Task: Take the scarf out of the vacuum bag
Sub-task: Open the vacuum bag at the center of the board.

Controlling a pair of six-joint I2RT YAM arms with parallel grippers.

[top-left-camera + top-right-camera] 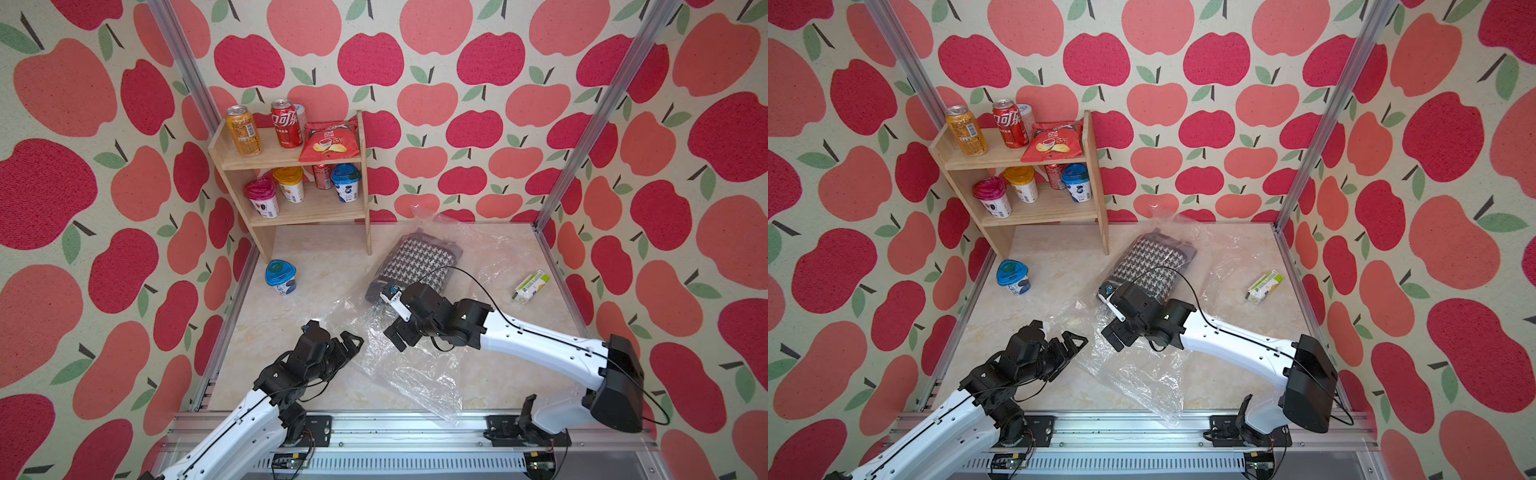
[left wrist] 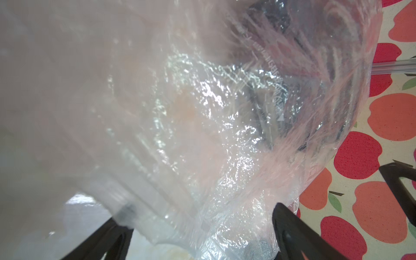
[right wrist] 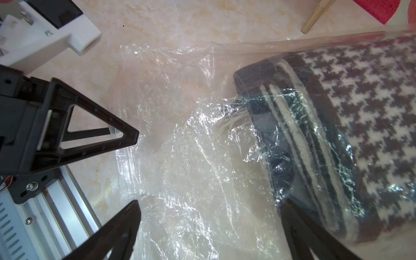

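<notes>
The vacuum bag (image 1: 415, 374) is a clear crinkly sheet lying from the back of the table to its front rail, seen in both top views (image 1: 1142, 374). The scarf (image 1: 419, 262) is folded, with a grey and white houndstooth pattern. It lies inside the bag's far part (image 1: 1150, 262) (image 3: 360, 108). My left gripper (image 1: 353, 345) (image 1: 1075, 343) is open at the bag's near left edge, with loose plastic between its jaws (image 2: 200, 211). My right gripper (image 1: 395, 334) (image 1: 1115, 336) hangs open over the empty plastic (image 3: 209, 202), just short of the scarf's near end.
A wooden shelf (image 1: 361, 166) at the back left holds cans, a chip bag and cups. A blue-lidded cup (image 1: 281, 277) stands on the table below it. A small box (image 1: 531, 286) lies at the right. A metal rail (image 1: 395, 432) runs along the front edge.
</notes>
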